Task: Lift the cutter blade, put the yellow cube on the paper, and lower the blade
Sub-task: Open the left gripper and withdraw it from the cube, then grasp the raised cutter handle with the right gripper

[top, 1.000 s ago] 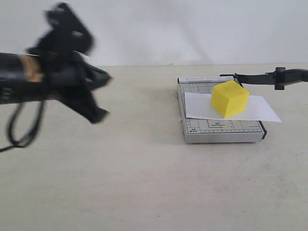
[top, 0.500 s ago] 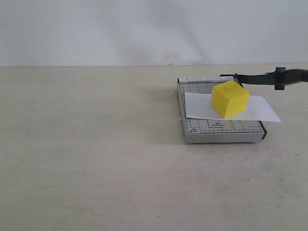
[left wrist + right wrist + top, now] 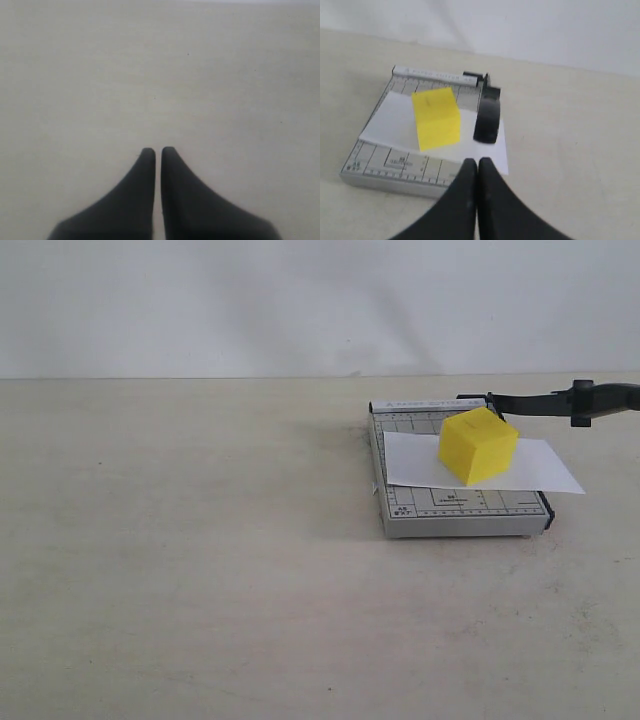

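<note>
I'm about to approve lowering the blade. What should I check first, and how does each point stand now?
1. Small yellow solid cube on thin white paper sheet: ok.
2. Paper on grey gridded cutter board: ok, one end overhangs.
3. Long black cutter blade arm raised, ready to lower: ok.
4. Cube inward of the board's cutting edge: ok.
5. Right tool free: ok, shut, empty.
6. Left tool away from board: ok, shut over bare table.

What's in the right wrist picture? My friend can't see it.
A yellow cube sits on white paper on a grey cutter board, the black cutter blade beside it. The shut right gripper fills the foreground.
</note>
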